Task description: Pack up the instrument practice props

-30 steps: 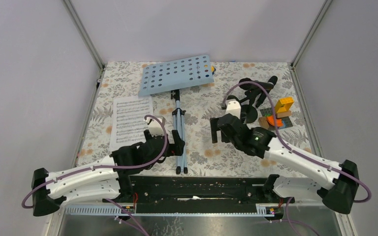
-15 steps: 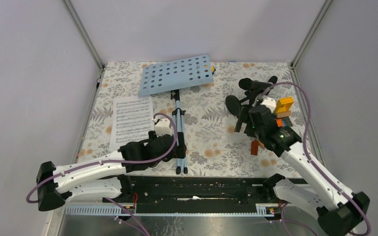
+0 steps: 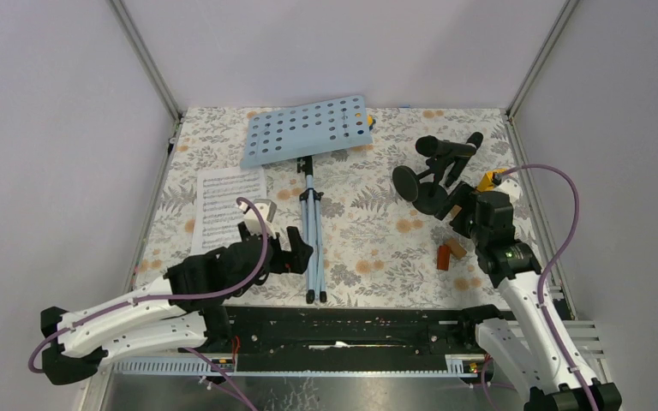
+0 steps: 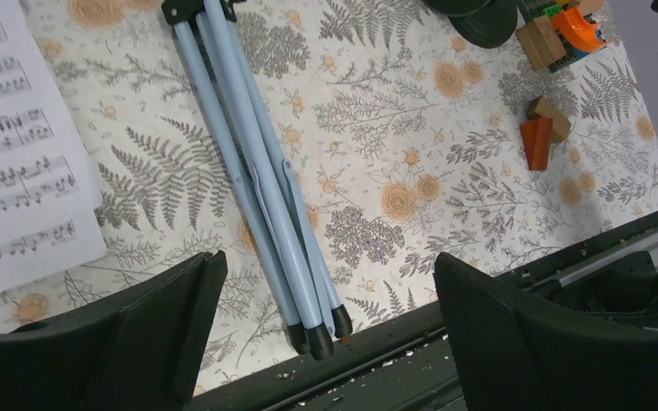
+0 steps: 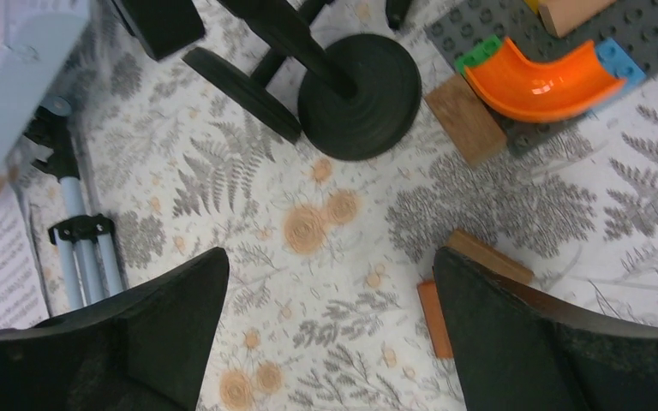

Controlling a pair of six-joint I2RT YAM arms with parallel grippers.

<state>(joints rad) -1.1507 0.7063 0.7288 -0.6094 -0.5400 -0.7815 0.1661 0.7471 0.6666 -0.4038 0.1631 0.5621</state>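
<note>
The light-blue perforated music desk (image 3: 307, 130) lies at the back of the table, its folded blue-grey tripod (image 3: 312, 231) stretching toward me. A white sheet-music page (image 3: 229, 210) lies left of it. Two black microphones (image 3: 442, 146) on round-based holders (image 3: 433, 201) sit at the back right. My left gripper (image 3: 296, 250) is open just left of the tripod's lower legs; in its wrist view the rubber-tipped legs (image 4: 257, 197) run between the fingers, untouched. My right gripper (image 3: 467, 214) is open beside the holders, with a round base (image 5: 360, 86) ahead of it.
Colourful toy blocks on a grey plate (image 3: 490, 193) stand right of the holders, with an orange curved piece (image 5: 548, 81). Two loose blocks, orange and wooden (image 3: 451, 252), lie by my right finger. The black rail (image 3: 351, 321) runs along the near edge.
My right arm has swung a little further to the right, its gripper now beside the holders and blocks. My left arm shifted slightly left, the gripper staying by the tripod legs.
</note>
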